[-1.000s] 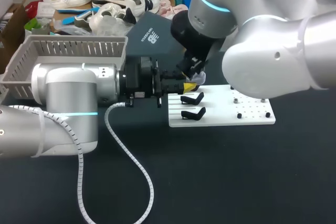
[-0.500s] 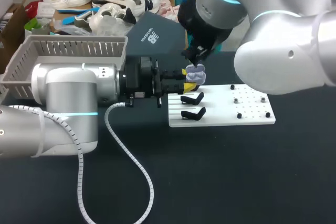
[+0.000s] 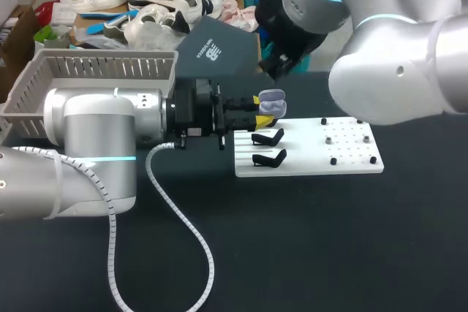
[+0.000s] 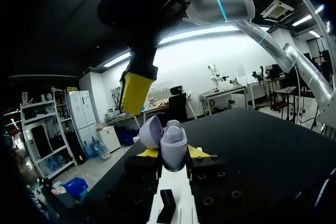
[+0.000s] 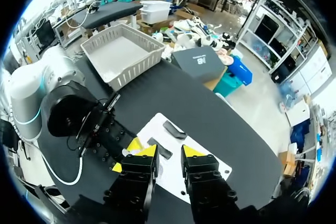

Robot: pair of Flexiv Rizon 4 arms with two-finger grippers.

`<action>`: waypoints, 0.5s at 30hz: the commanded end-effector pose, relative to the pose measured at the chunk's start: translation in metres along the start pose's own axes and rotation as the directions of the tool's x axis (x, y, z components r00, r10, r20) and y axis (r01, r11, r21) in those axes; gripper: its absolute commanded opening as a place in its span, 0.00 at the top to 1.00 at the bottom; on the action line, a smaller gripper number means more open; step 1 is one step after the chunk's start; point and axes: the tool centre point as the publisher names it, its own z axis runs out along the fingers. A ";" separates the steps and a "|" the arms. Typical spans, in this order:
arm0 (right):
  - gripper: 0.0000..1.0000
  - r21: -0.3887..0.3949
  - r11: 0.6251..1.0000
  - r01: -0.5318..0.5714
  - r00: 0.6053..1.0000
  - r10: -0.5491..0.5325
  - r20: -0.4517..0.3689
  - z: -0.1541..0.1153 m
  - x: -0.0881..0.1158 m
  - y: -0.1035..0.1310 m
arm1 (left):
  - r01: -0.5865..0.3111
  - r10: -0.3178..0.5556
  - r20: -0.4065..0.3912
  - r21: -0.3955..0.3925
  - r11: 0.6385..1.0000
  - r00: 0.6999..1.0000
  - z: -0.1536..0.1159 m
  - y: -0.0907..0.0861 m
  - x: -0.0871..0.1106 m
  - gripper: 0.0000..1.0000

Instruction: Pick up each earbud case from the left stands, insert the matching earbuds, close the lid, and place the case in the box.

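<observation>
One earbud case [image 4: 169,132], lid up, clenched in the left end effector [image 4: 172,152].
Probably light, slick shell: grip its body sides. Right end effector [image 5: 168,156] above it, released.

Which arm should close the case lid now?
Likely right: the right gripper hangs open and empty above the case, lid open; the left gripper is shut on that case.

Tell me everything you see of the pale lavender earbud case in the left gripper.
The pale lavender earbud case looks like smooth, glossy, rounded plastic. Its lid stands hinged open to one side. The case sits upright, clamped from both sides by the left gripper with its yellow-tipped fingers, over the white stand plate. Nothing else touches it.
</observation>
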 end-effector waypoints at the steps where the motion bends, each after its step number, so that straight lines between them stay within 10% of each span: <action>1: 0.75 -0.024 1.000 -0.001 1.000 0.000 -0.028 0.015 -0.011 -0.003 | 0.000 0.000 -0.002 -0.001 1.000 1.000 0.001 0.000 0.000 1.00; 15: 0.76 -0.030 0.999 -0.026 0.997 0.024 -0.067 0.019 0.010 0.007 | 0.000 0.000 -0.002 -0.001 1.000 1.000 0.001 0.000 0.000 1.00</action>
